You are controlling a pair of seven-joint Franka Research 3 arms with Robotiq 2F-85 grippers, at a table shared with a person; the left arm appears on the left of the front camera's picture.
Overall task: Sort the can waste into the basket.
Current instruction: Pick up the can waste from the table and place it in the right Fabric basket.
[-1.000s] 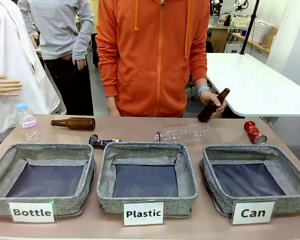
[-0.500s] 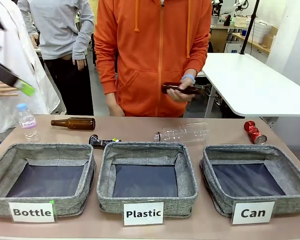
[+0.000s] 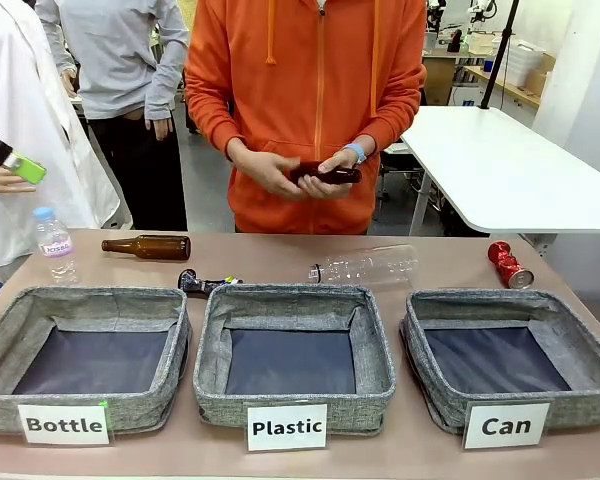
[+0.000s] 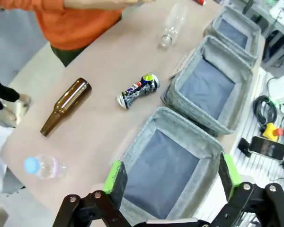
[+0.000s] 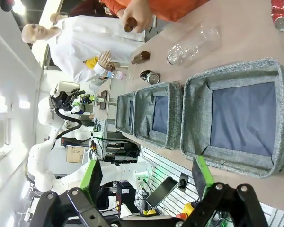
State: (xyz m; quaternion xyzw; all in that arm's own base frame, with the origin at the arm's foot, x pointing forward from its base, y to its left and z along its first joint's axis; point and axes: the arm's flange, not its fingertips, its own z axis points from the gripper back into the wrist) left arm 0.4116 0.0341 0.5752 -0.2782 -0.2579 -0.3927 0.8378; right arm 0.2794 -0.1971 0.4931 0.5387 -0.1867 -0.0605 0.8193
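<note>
The shiny red can (image 3: 508, 265) lies at the table's far right, just behind the grey basket marked "Can" (image 3: 500, 405), whose dark lining is bare. The black can with green-and-white marks (image 3: 202, 283) lies behind the gap between the "Bottle" and "Plastic" baskets. In the left wrist view my left gripper (image 4: 173, 174) hangs open high above the "Bottle" basket, with the black can (image 4: 138, 90) beyond it. My right gripper (image 5: 147, 176) is open too, high on the near side of the "Can" basket (image 5: 232, 71), far from the red can (image 5: 283, 14).
A person in orange holds a brown bottle (image 3: 325, 175) in both hands across the table. Another brown bottle (image 3: 148, 247), a small water bottle (image 3: 55, 245) and a clear plastic bottle (image 3: 365, 266) lie on the table. One green-padded left finger (image 3: 20, 166) shows at upper left.
The person has brought the brown bottle from the right toward the middle and taken it in both hands. My left gripper's finger has come into the front view at upper left.
</note>
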